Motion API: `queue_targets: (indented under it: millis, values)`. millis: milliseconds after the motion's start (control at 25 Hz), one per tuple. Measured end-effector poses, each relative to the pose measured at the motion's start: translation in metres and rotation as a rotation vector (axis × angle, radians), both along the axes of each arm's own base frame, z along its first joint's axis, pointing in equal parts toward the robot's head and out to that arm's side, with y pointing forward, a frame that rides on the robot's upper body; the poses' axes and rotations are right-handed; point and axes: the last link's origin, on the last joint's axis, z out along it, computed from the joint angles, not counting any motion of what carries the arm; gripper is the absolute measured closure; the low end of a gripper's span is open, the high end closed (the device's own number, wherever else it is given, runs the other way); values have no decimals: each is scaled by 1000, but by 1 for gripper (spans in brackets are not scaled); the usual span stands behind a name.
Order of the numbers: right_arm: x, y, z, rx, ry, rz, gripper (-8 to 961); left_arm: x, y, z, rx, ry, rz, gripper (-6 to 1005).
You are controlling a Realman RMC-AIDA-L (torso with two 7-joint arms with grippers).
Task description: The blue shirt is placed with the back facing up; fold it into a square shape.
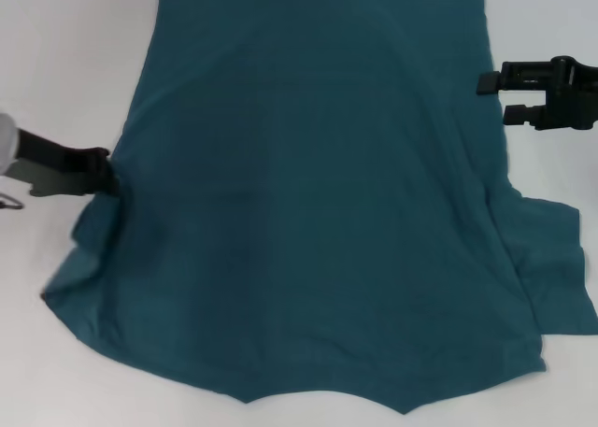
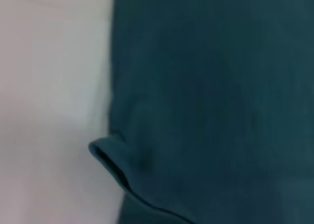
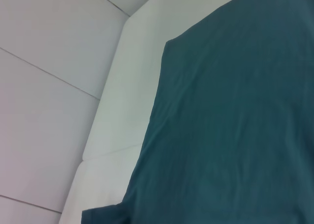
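The blue shirt is lying spread over the white table, covering most of it from the far edge to the near edge. Its far hem is running straight across the far side, while the near edge is ending in a few soft points. One sleeve is sticking out on the near right, and the other is bunching on the near left, partly folded under itself.

The left gripper is sitting at the shirt's left edge, right at the cloth where the side meets the sleeve. Its fingers are together against the dark fabric. The left wrist view is showing only the shirt's edge with a small curled fold of cloth against the table.

The right gripper is hovering at the shirt's far right edge, just beside the cloth, with its two black fingers standing apart and nothing between them. The right wrist view is looking across the shirt to its left side, where the table is meeting a pale tiled floor.
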Motion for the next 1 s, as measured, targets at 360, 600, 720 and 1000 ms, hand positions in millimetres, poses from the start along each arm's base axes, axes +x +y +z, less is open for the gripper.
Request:
queue_targets:
  millis: [360,600,720,1000]
  values:
    - [0,0,-1,-3,1,0,107,24,18,-26,17,-55,1,992]
    - [-1,0,-2,-2,1,1,108,29,24,-41,27,-107,-13,992]
    - [-1,1,-2,-2,-1,2,108,32,23,-43,28,-139,-43,989]
    - [1,0,-2,1,-4,-1,110,27,21,-41,21,-150,-107,957]
